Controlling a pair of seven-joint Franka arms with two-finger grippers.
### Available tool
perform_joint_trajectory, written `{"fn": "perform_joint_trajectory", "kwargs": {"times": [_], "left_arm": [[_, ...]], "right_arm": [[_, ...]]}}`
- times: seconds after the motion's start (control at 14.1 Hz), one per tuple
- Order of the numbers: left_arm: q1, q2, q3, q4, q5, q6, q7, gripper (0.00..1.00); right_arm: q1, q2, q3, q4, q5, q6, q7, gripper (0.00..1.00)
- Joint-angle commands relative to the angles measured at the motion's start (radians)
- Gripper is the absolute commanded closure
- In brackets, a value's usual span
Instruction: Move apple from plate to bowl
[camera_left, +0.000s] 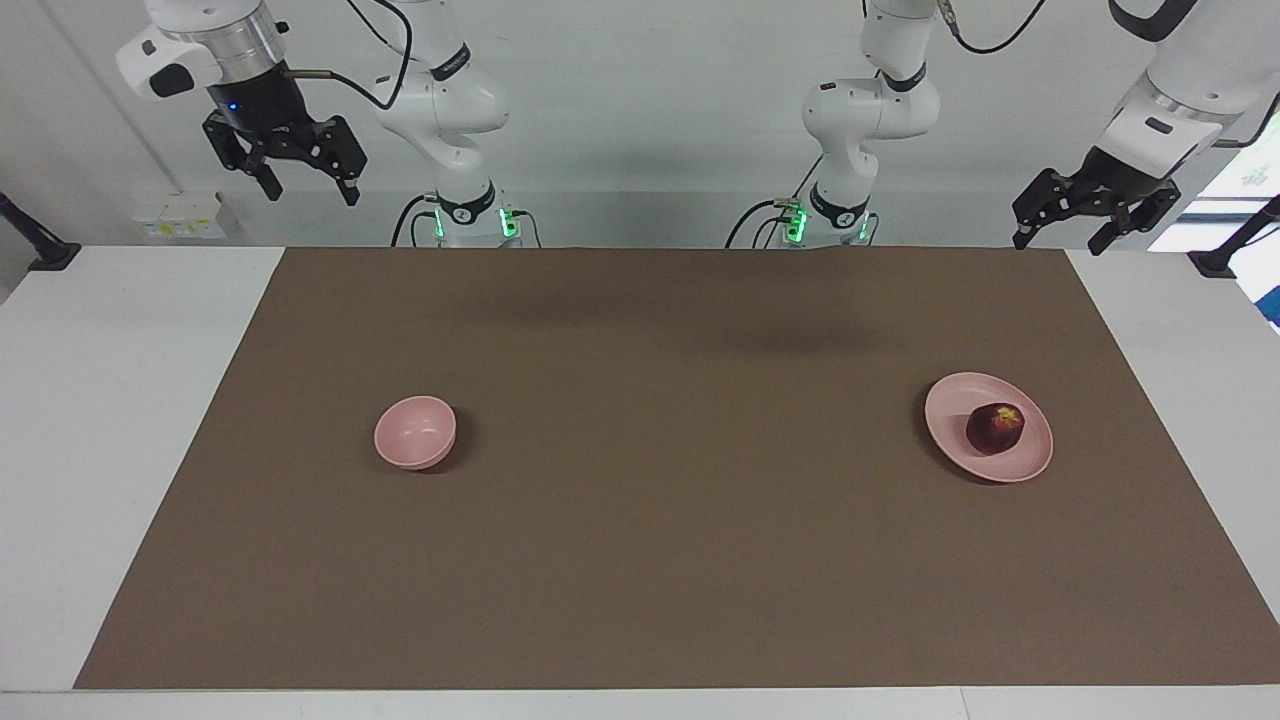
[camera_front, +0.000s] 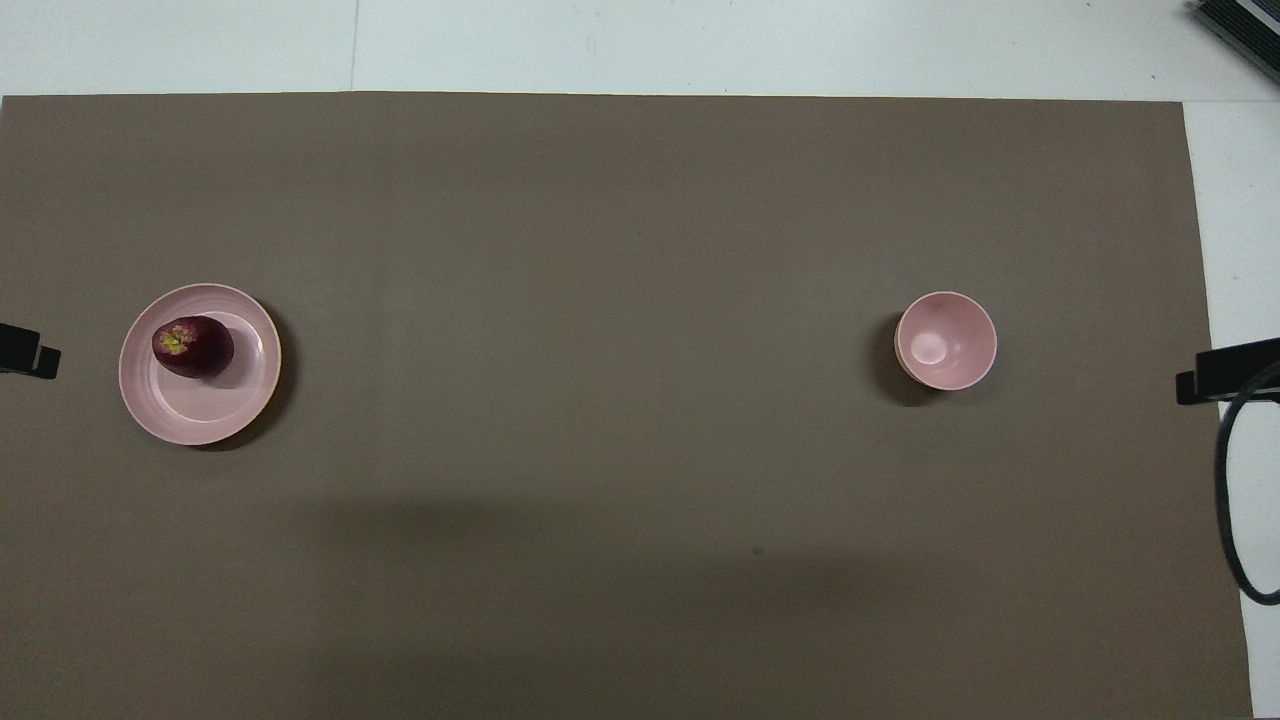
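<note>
The dark red apple (camera_left: 995, 428) with a yellowish stem patch lies on the wide pale pink plate (camera_left: 950, 402) toward the left arm's end of the table. Both also show in the overhead view, the apple (camera_front: 193, 346) on the plate (camera_front: 200, 412). The small pale pink bowl (camera_left: 415, 432) stands empty toward the right arm's end, and shows in the overhead view too (camera_front: 946, 340). My left gripper (camera_left: 1060, 242) hangs open and empty, high at its own end of the table. My right gripper (camera_left: 310, 190) hangs open and empty, high at its own end. Both arms wait.
A brown mat (camera_left: 640, 560) covers most of the white table (camera_left: 110, 420), with only the plate and bowl on it. Black mounts (camera_left: 40, 252) (camera_left: 1215, 262) sit at the table's corners by the robots. A black cable (camera_front: 1235, 500) loops at the right arm's end.
</note>
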Motion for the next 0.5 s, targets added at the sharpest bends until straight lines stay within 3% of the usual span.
{"fn": "perform_joint_trajectory", "kwargs": {"times": [0.0,0.43], "left_arm": [[0.013,-0.027,-0.004,-0.035,-0.016,0.017,0.016,0.00],[0.013,-0.027,-0.005,-0.032,-0.015,0.011,0.006,0.00]], "right_arm": [[-0.009,-0.002,0.003,-0.001,0.007,0.007,-0.016,0.00],[-0.009,-0.002,0.003,-0.001,0.007,0.006,-0.016,0.00]]}}
